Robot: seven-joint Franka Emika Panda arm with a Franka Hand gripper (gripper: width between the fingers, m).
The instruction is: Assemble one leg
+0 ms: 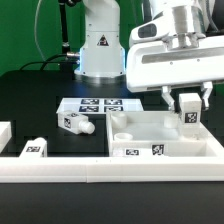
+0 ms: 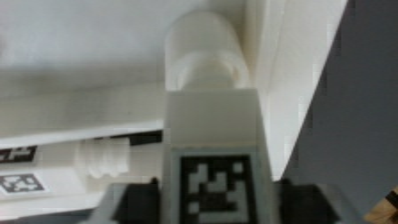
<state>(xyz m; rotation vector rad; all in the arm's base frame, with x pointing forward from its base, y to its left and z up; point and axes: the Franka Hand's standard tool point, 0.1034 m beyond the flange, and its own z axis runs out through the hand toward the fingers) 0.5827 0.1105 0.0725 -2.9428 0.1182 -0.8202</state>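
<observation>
My gripper (image 1: 188, 98) is shut on a leg (image 1: 189, 112), a short white block with a black-and-white tag, held upright over the right corner of the large white tray-shaped panel (image 1: 140, 128). In the wrist view the held leg (image 2: 214, 110) runs up the middle between my two dark fingers (image 2: 143, 205), its tag near the jaws and its rounded end against the panel's rim (image 2: 294, 60). A second leg (image 1: 74, 124) lies on the table toward the exterior view's left, and another shows in the wrist view (image 2: 98, 158).
The marker board (image 1: 97, 104) lies behind the panel. Another white leg (image 1: 33, 147) lies at the front left, beside a white block (image 1: 4, 133) at the left edge. A long white rail (image 1: 110, 170) runs along the front. The robot base (image 1: 100, 45) stands at the back.
</observation>
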